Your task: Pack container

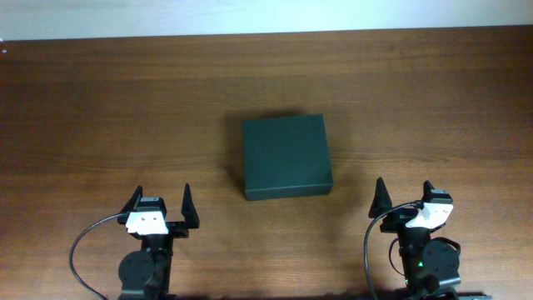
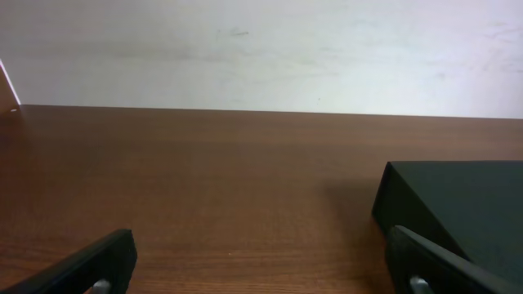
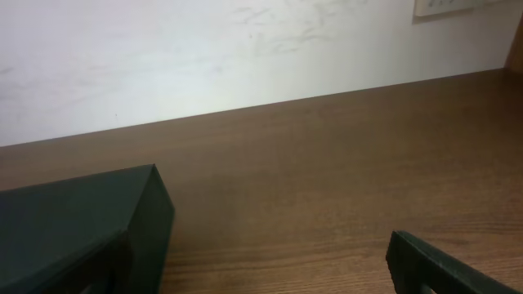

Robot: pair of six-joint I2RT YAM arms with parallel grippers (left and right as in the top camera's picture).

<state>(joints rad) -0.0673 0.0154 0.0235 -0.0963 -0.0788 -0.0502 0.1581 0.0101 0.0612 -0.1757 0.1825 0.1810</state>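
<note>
Green container [image 1: 286, 157] sits ahead, between left hand [image 1: 163, 193] and right hand [image 1: 404, 187].

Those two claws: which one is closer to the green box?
The right gripper; its gap to the container is narrower than that from the left gripper. Both stand open and empty.

The container [image 1: 286, 157] is plain dark green with no pattern. Around it, the table [image 1: 92, 117] is reddish-brown wood with fine grain. Below the container in the overhead view, the left gripper [image 1: 162, 190] and right gripper [image 1: 403, 185] are black with white patches. Beyond the container, the wall [image 2: 245, 57] is off-white and faintly scuffed.
</note>
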